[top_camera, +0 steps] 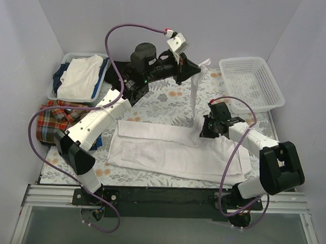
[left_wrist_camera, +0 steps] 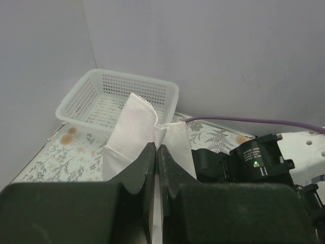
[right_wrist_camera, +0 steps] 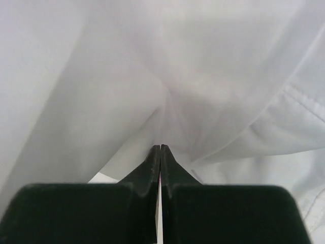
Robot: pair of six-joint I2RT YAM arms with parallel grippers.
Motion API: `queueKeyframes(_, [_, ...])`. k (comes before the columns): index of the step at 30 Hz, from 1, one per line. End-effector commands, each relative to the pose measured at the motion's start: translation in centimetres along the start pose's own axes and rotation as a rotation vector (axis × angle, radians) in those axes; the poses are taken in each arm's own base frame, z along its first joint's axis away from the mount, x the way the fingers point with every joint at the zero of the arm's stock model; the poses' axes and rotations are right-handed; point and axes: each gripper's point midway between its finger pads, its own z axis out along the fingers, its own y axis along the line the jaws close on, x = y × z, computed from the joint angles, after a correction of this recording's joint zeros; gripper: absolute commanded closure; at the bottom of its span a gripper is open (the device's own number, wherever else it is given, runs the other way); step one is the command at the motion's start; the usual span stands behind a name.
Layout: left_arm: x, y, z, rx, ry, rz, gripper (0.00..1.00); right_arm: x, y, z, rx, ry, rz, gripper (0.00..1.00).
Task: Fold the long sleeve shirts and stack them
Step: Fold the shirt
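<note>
The white long sleeve shirt lies folded in a long band across the middle of the table. One sleeve is pulled up from it toward the back. My left gripper holds that sleeve's end high in the air, jaws shut on the white cloth, as the left wrist view shows. My right gripper is down at the sleeve's base, shut on a pinch of the white shirt, fingertips together. The plaid shirt lies crumpled at the table's left edge.
A basket at the back left holds white and dark blue garments. An empty white mesh basket stands at the back right and also shows in the left wrist view. The floral table cover reaches the enclosure walls.
</note>
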Motion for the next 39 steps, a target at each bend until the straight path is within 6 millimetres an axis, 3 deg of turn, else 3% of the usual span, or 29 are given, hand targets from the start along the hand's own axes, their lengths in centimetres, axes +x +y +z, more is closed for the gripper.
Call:
queueKeyframes(1, [-4.1,-2.6,-2.3,0.074,-0.067,0.034,1.0,-3.9,3.4,-2.7,-0.138,-0.135,-0.043,0.99])
queueKeyframes(4, [-4.8,-2.8,-2.2,0.092,-0.08,0.043,1.0,-4.1,4.7,-2.7,-0.211,-0.136,-0.08,0.99])
queueKeyframes(14, [-4.6,-3.1,-1.5,0.13,-0.087,0.029,1.0,-4.7,8.2,2.2,-0.379,-0.053,-0.08,0.99])
queueKeyframes(21, [-2.6,-4.4,-1.2,0.224,-0.038,-0.022,1.0,-6.1,9.4,3.5,-0.42,-0.08,0.007,0.99])
queueKeyframes(24, [-0.4,-5.8,-2.2,0.286,0.038,-0.071,1.0,-5.8,8.6,2.3,-0.404,-0.101,0.024,0.99])
queueKeyframes(27, [2.2,-7.3,-3.4,0.35,0.117,-0.149,1.0,-5.2,6.4,0.4,-0.339,-0.152,0.043,0.99])
queueKeyframes(28, [3.5,-7.5,-3.7,0.357,0.153,-0.185,1.0,-6.2,6.0,-1.3,-0.336,-0.211,0.035,0.99])
queueKeyframes(30, [3.9,-8.1,-4.3,0.372,0.176,-0.205,1.0,-6.3,4.3,-2.2,-0.26,-0.245,0.036,0.99])
queueKeyframes(32, [4.5,-8.2,-4.9,0.361,0.199,-0.216,1.0,-8.1,2.9,-3.9,-0.194,-0.311,0.011,0.99])
queueKeyframes(34, [4.7,-8.2,-5.2,0.353,0.207,-0.22,1.0,-9.2,1.4,-4.2,-0.139,-0.32,-0.022,0.82])
queueKeyframes(36, [4.8,-8.3,-5.4,0.351,0.21,-0.218,1.0,-11.8,0.7,-4.7,-0.09,-0.345,-0.033,0.65])
queueKeyframes(38, [5.0,-8.3,-5.5,0.35,0.219,-0.225,1.0,-11.5,-1.5,-2.9,-0.019,-0.244,-0.027,0.6])
queueKeyframes(39, [5.1,-8.3,-5.5,0.348,0.224,-0.225,1.0,-13.7,-1.1,-3.5,-0.014,-0.262,-0.035,0.58])
